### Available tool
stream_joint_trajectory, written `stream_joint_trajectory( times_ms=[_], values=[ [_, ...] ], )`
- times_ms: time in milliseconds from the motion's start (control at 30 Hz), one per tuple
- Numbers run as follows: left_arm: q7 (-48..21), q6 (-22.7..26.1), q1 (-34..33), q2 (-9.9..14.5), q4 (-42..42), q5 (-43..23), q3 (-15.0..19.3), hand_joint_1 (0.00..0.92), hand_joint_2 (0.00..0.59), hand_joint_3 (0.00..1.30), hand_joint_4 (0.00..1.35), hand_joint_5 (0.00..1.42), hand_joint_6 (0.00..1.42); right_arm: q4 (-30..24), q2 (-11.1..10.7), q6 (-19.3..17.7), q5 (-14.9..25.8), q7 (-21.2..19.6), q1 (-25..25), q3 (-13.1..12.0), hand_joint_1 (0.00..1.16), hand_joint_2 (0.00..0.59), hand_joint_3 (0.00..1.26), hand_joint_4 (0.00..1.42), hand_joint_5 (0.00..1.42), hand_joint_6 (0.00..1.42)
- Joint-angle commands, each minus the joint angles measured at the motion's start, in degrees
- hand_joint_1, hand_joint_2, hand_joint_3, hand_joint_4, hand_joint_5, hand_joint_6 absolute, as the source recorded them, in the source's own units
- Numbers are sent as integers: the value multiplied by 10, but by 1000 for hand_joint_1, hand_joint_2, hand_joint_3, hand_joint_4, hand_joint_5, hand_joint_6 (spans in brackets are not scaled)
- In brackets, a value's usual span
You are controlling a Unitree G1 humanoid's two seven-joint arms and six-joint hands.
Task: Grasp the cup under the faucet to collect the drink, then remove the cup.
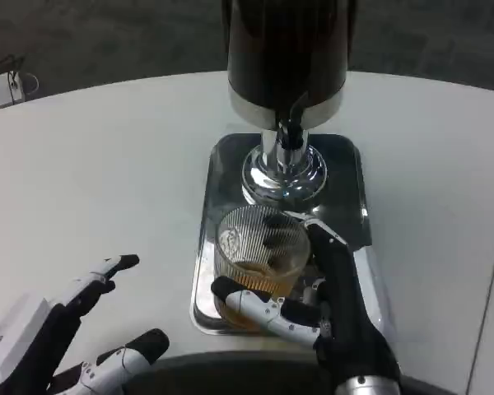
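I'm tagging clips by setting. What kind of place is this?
Probably a lab or demo drink station: a dispenser on a metal tray, a ribbed glass cup holding amber drink, on a plain white table.

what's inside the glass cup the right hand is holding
The ribbed glass cup holds amber drink in its lower part; the upper part is unfilled. The right hand wraps its front and side, so the drink's exact level and the cup's base there are hidden.

The ribbed clear glass cup (259,251), upright with amber drink inside, is held by the right hand above the tray just before the faucet (291,132).
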Motion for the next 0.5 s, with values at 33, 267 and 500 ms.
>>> stream_joint_trajectory(
  times_ms=[33, 267, 500],
  values=[
    [5, -12, 1, 10, -1, 2, 8, 0, 90, 172, 96, 177, 200, -83, -21, 0, -17, 52, 42, -4, 955, 252, 1229, 1422, 1424, 1424],
    [3, -21, 4, 14, -23, 14, 7, 0, 89, 165, 81, 169, 194, -195, -71, -8, -21, 135, 102, -37, 954, 249, 1229, 1424, 1424, 1424],
    [-14, -29, 31, 22, -85, 45, -5, 0, 89, 122, 13, 102, 124, -306, -136, -12, 15, 228, 138, -117, 948, 244, 1229, 1424, 1424, 1424]
  ],
)
